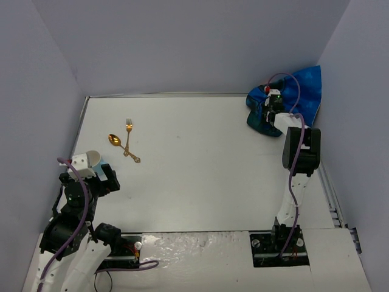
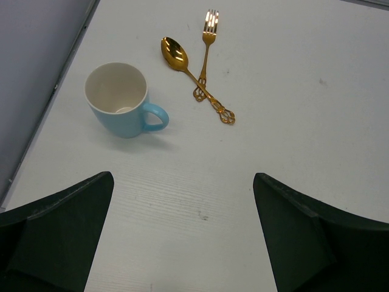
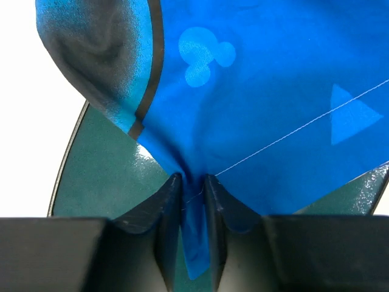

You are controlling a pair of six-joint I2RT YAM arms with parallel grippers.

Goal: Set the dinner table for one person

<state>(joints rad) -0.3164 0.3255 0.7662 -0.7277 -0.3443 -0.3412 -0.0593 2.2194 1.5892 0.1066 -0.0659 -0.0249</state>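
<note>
Plenty of open room on the white dinner table (image 1: 200,170) between the grippers. Right gripper (image 1: 271,100) sits at the table's far right corner, left gripper (image 1: 100,175) by its left edge.

Left wrist: jaws wide apart, gripping nothing. Blue mug (image 2: 118,100) and crossed gold spoon (image 2: 176,55) and fork (image 2: 208,36) ahead.

Right wrist: fingers pinched tight on blue cloth (image 3: 255,91) over a dark green plate (image 3: 103,176).

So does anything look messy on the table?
Yes. The blue cloth is crumpled in the far right corner, draped over a green plate, with the right hand pinching it. The gold spoon and fork lie crossed instead of side by side.
</note>
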